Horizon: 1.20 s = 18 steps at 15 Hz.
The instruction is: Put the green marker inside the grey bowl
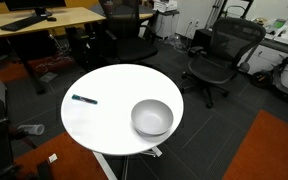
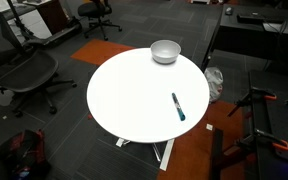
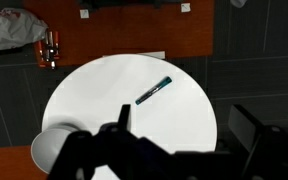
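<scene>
The green marker (image 1: 83, 99) lies flat on the round white table (image 1: 119, 85), near its edge, well apart from the grey bowl (image 1: 152, 117). Both also show in an exterior view, the marker (image 2: 177, 106) towards the near side and the bowl (image 2: 165, 50) at the far edge. In the wrist view the marker (image 3: 154, 90) lies slanted on the table, and the bowl (image 3: 42, 150) is at the lower left, partly hidden by the gripper. My gripper (image 3: 184, 113) is high above the table, open and empty. The arm does not show in either exterior view.
Black office chairs (image 1: 219, 55) and a wooden desk (image 1: 44, 18) stand beyond the table. Another chair (image 2: 24, 75) stands beside it. An orange carpet (image 3: 134, 35) lies on the dark floor. A white bag (image 3: 9, 28) lies on the floor.
</scene>
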Tool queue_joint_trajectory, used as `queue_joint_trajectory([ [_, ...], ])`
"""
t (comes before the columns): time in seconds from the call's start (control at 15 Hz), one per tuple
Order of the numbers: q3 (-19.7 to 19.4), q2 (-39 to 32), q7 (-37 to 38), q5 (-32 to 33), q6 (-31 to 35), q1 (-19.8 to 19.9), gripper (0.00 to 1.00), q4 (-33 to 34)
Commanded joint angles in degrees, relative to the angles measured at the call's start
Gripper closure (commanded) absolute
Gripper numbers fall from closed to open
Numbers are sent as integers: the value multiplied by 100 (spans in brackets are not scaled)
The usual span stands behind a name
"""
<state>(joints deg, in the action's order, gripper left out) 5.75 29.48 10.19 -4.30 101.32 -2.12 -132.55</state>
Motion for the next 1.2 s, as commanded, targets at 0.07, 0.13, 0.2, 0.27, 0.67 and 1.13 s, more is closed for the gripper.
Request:
queue_joint_trajectory([
  [0.07,82,-224,642,-59,89,94,0,-118],
  [0.13,108,-272,847,-65,122,108,0,-163],
  [0.2,130,-324,1039,-83,168,114,0,-209],
  [0.27,161,-377,1269,-89,197,122,0,-241],
  [0.67,438,-570,2689,-167,683,107,0,-626],
  [1.13,700,-1047,4146,-103,1763,46,0,-1064],
])
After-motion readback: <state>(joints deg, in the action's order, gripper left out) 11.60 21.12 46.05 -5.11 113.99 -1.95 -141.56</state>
